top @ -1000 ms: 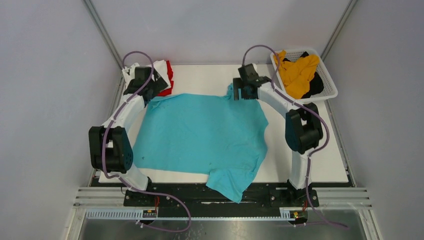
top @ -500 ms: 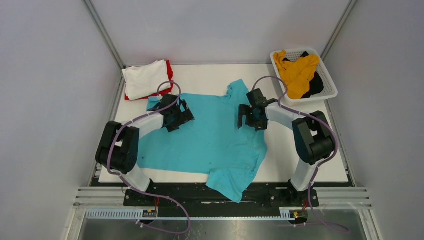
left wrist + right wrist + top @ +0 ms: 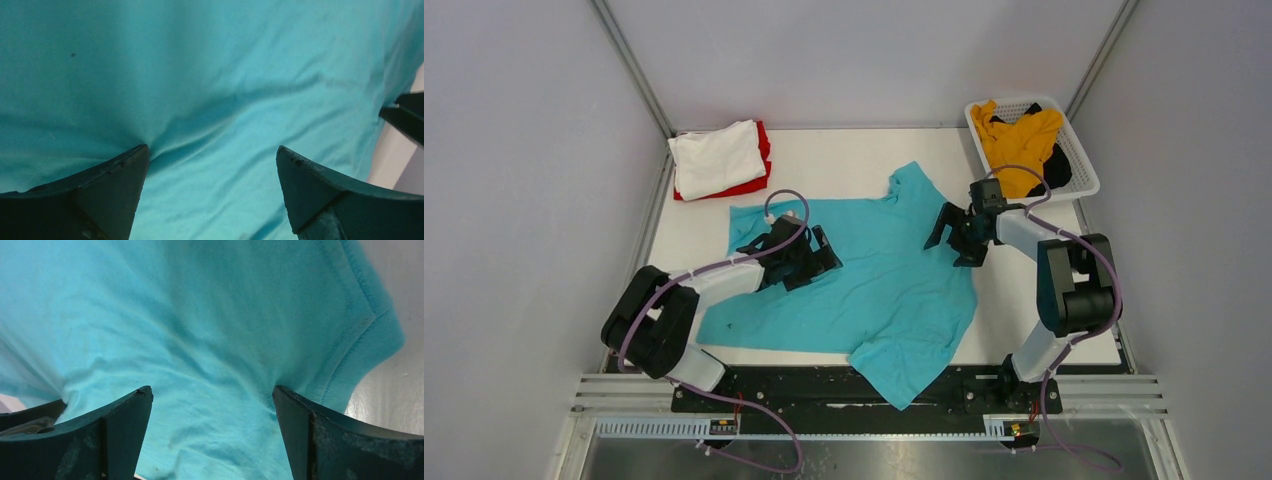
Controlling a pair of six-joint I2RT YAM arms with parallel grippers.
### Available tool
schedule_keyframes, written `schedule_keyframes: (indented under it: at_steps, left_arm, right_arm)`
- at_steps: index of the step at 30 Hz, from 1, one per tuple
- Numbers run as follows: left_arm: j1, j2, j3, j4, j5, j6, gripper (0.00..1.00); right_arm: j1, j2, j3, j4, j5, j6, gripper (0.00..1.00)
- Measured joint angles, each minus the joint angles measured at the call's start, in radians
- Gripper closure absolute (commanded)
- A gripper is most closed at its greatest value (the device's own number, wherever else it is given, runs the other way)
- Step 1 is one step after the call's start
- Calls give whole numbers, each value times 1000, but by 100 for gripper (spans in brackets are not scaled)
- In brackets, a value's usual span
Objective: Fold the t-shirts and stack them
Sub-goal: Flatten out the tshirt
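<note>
The teal t-shirt (image 3: 864, 280) lies spread on the white table, one sleeve hanging over the near edge. My left gripper (image 3: 819, 262) is open, its fingertips pressing down on the shirt's left-middle cloth (image 3: 210, 100). My right gripper (image 3: 954, 235) is open, its fingertips pressing on the shirt's right edge near a sleeve hem (image 3: 360, 330). A folded white t-shirt (image 3: 716, 155) lies on a folded red t-shirt (image 3: 759, 178) at the far left. The mustard yellow t-shirt (image 3: 1021, 145) and the black t-shirt (image 3: 1056, 172) lie crumpled in the basket.
The white mesh basket (image 3: 1079, 160) stands at the far right corner. Bare white table (image 3: 844, 155) shows between the folded stack and the basket, and to the right of the teal shirt. Metal frame posts rise at both back corners.
Both arms have drawn back from the far edge toward the near side and moved to the right. The teal shirt has slid with them; its far edge now lies lower and skewed.
</note>
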Motion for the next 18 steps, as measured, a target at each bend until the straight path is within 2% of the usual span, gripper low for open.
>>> schedule_keyframes:
  at_steps: [7,13,15,18]
  left_arm:
    - [-85,-46,-34,-24,-11,-50,1]
    - [-85,-66,27,-138,-111,-10,1]
    - [-85,-71,52,-151,-133,5,1]
    - [-77,-79,101,-155,-174,42,1]
  right_arm:
    - [-20,-12,-14,-18,-47,-22,0]
    - [-14,-51,5,-100,35,-72,0]
    - [18,-92,11,-126,95,-88,0]
    - [144,-114,47,-150,172,-107,0]
